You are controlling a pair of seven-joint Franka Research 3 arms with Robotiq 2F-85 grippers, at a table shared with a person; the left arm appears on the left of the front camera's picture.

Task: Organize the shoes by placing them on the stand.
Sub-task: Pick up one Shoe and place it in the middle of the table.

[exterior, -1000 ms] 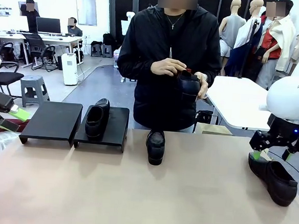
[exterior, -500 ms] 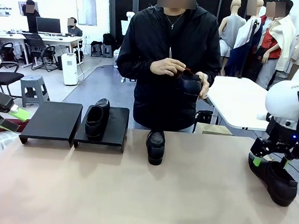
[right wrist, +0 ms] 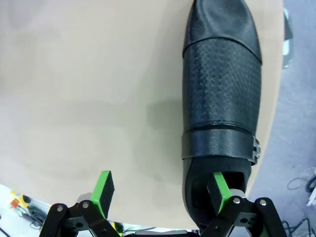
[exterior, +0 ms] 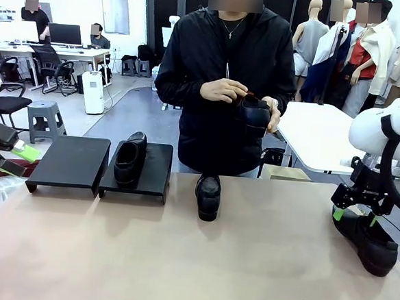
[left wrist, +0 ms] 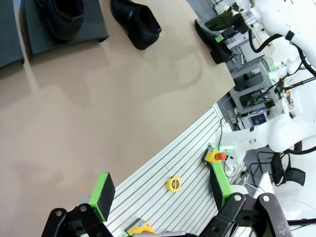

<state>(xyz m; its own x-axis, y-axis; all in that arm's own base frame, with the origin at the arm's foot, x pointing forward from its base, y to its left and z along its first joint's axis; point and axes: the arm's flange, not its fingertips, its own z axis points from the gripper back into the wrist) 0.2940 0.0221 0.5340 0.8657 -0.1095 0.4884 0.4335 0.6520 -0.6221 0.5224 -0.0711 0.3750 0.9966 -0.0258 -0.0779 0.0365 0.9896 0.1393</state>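
Right gripper [right wrist: 161,191] is held spread at the table's [right wrist: 74,98] right edge, with one pad [right wrist: 218,190] at the shoe's [right wrist: 222,98] heel opening and the other beside it. Perforated black leather, buckled strap. Left gripper [left wrist: 161,190] is likewise spread.

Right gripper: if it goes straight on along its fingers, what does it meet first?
Probably the buckled shoe: its heel opening lies ahead of one pad, bare table ahead of the other. Depth is unclear.

Right-edge shoe [right wrist: 222,89]: black leather look, fine pebbled grain over the vamp, smooth toe with soft sheen, small metal buckle [right wrist: 255,148]
Stand [exterior: 69,160]: matt black
Loafer [exterior: 128,160] on it: glossier black
Surface [exterior: 179,258]: smooth matt tan
Right end effector [right wrist: 161,185] pads [right wrist: 103,190]: matt green
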